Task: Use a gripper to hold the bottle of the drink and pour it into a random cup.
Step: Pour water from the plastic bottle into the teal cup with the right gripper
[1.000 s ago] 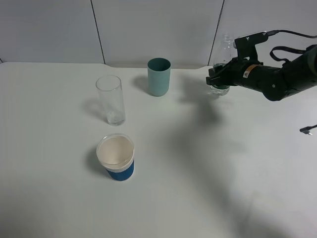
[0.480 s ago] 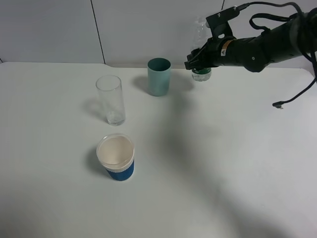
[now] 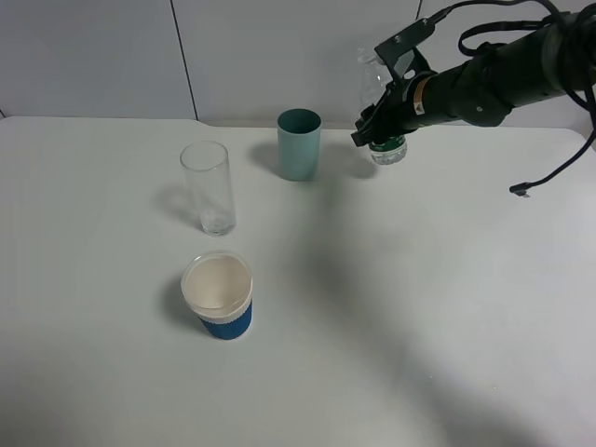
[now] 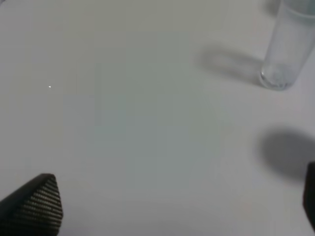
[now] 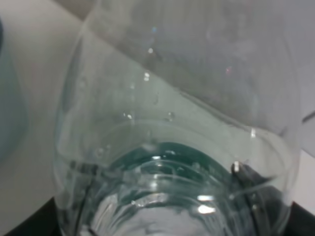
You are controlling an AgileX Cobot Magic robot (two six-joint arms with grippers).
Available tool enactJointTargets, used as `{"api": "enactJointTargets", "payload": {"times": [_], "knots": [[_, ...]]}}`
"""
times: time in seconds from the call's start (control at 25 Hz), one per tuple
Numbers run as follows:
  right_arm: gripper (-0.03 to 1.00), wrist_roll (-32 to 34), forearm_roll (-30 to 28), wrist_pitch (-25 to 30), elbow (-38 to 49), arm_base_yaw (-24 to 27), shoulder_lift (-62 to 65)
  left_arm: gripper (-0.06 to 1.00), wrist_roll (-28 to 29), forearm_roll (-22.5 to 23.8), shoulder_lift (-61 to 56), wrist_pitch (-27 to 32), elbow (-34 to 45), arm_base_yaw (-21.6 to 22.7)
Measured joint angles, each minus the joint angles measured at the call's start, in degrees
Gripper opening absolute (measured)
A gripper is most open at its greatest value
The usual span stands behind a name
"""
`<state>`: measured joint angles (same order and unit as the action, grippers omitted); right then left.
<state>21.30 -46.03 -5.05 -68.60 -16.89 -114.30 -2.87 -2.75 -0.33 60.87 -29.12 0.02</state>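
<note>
The right gripper (image 3: pixel 380 119) is clenched around the bottle (image 3: pixel 388 150), its black fingers (image 5: pixel 24 227) pressing the lower body at the dark green label. The bottle leans a little, its narrow neck tipped toward the cup side and its base nearer the arm. From the wrist camera the bottle (image 5: pixel 172 123) fills almost the whole picture, and the clear drink (image 5: pixel 157 162) shows through its wall with small drops and bubbles clinging inside. Whether the base touches the table (image 3: pixel 419 307) cannot be told for sure, though it looks held just above it. Nearest to this gripper, beside the bottle on its neck side and apart from it, stands the teal cup (image 3: pixel 299 144), upright; its wall is the blurred teal strip (image 5: pixel 7 98) at the edge of the wrist view. Further out the same way stands a tall clear glass (image 3: pixel 207 186), upright and well apart from the gripper. Furthest from it, beyond the glass and toward the table's front, is a white cup with a blue sleeve (image 3: pixel 218 296), open side up. The left gripper (image 4: pixel 172 201) is spread wide with nothing between its tips, over bare table, with the clear glass (image 4: pixel 288 49) ahead of it and off to one side.
</note>
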Motion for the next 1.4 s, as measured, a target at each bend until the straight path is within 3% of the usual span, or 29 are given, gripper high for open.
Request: {"api": "enactJointTargets", "payload": {"times": [0.28, 0.6, 0.96, 1.4], "knots": [[0.55, 9.49, -13.99, 9.15, -3.87, -2.05, 0.00, 0.99, 0.00, 0.00, 0.00, 0.00, 0.00, 0.00], [0.55, 12.25, -25.71, 13.39, -4.93, -4.46, 0.00, 0.99, 0.00, 0.00, 0.00, 0.00, 0.00, 0.00], [0.55, 27.20, -41.67, 19.01, -4.93, -7.19, -0.06, 0.99, 0.00, 0.00, 0.00, 0.00, 0.00, 0.00], [0.55, 27.86, -44.36, 25.16, -8.78, -11.24, -4.31, 0.99, 0.00, 0.00, 0.00, 0.00, 0.00, 0.00]]}}
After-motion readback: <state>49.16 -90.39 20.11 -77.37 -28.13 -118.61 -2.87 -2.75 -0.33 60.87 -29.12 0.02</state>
